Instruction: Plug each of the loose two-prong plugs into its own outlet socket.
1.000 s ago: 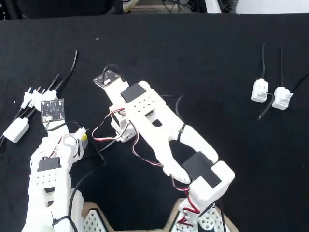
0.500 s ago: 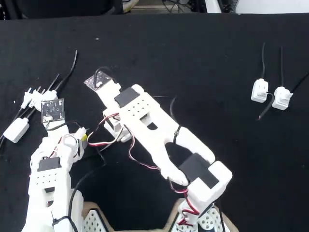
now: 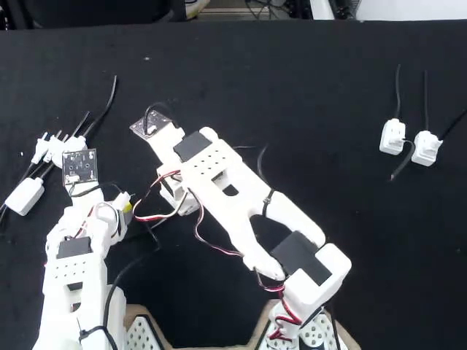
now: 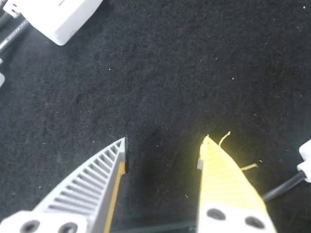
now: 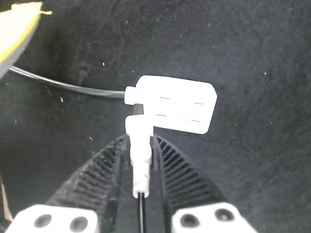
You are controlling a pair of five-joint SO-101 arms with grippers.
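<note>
My right gripper (image 5: 141,138) is shut on a white two-prong plug (image 5: 140,150) with a black cable. The plug's front end touches one end of a white outlet socket (image 5: 175,109), beside a thin cable that leaves the socket there. I cannot tell whether the prongs are inside. The right arm (image 3: 219,175) stretches across to the table's left middle. My left gripper (image 4: 164,141) stands open over bare black cloth, holding nothing. Another white socket (image 4: 56,17) lies beyond it, also seen at the far left (image 3: 25,195). Loose plugs (image 3: 51,148) with black cables lie near it.
Two white blocks (image 3: 392,136) (image 3: 427,148) with black cables lie at the far right. The yellow tip of the left finger (image 5: 17,22) shows close to the right gripper. A socket end (image 4: 306,150) with a cable lies beside the left gripper.
The right arm swung left with the plug between one second and half a second ago, then barely shifted. The left arm has kept still.
</note>
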